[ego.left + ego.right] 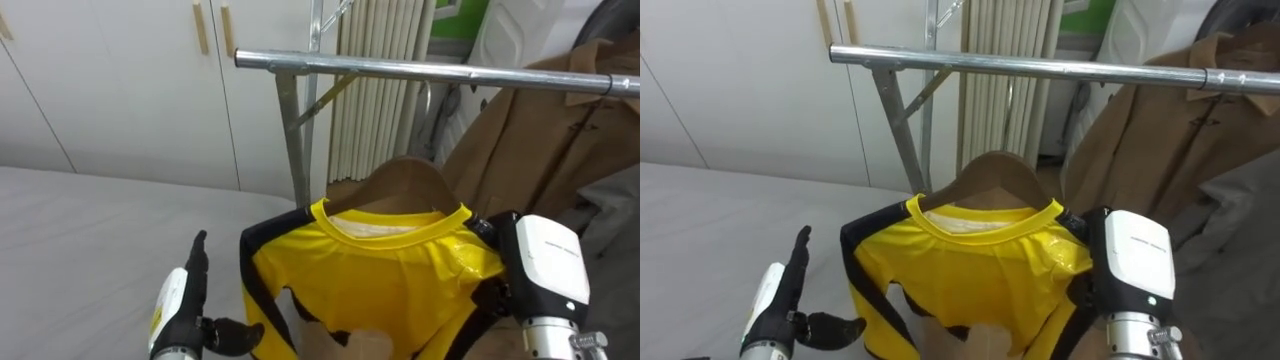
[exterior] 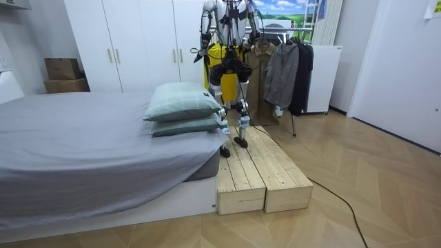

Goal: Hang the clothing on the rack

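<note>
A yellow shirt with black trim sits on a brown wooden hanger, held up below the metal rail and not touching it. My right hand is at the shirt's right shoulder, its dark fingers curled onto the shirt and hanger end. My left hand is at the lower left, open with straight fingers, a little apart from the shirt's left edge. In the room view I stand on a wooden platform facing the rack, with the yellow shirt in front of me.
A brown coat hangs on the rail to the right, with a grey garment beside it. The rack's slanted leg stands behind the shirt. The grey bed lies to my left, and white wardrobes stand behind it.
</note>
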